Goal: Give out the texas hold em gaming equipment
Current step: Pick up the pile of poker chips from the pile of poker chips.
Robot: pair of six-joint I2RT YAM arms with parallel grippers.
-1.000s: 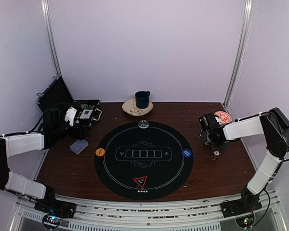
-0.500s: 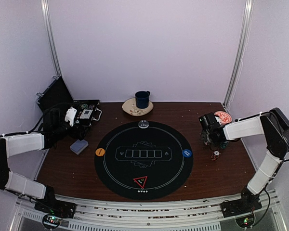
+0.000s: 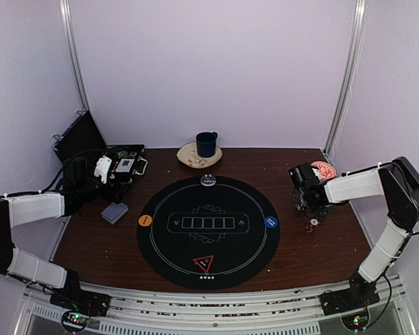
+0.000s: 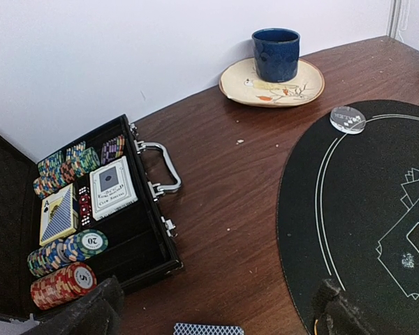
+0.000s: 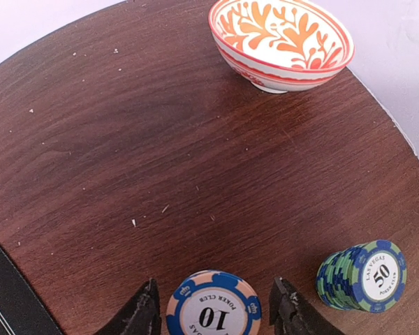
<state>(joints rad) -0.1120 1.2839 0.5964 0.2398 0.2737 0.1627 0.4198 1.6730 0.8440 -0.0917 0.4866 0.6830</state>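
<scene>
At far left of the brown wooden tabletop (image 3: 304,246) sits the open black carrying case (image 4: 136,241), holding rows of striped poker chips (image 4: 64,278) and two boxed card decks (image 4: 112,187). Your left gripper (image 4: 206,317) hangs near the case's front corner, jaws spread wide, nothing in them.

Just in front of the case, on bare wood: grey-blue-backed deck of playing cards (image 3: 114,212), flat, clear of the gripper.

Centre: round black felt mat (image 3: 208,276).
- orange button disc (image 3: 145,220) on its left rim
- clear button disc (image 3: 208,181) on its far rim
- red-edged black triangle marker (image 3: 203,264) near its close rim
- blue button disc (image 3: 271,222) on its right rim

Behind the mat, by the back wall: dark blue mug (image 3: 207,144) upright on a cream saucer (image 3: 188,158).

Right of the mat: your right gripper (image 5: 213,314) is low over the wood, jaws partly apart and straddling the blue-and-peach chip stack marked 10 (image 5: 214,310). A thin gap shows on each side, so no grip on it.

Just right of that: green-and-blue chip stack marked 50 (image 5: 366,276), leaning slightly, apart from the gripper.

Beyond both stacks, toward the back right corner: red-patterned small white bowl (image 5: 283,42), upright.
</scene>
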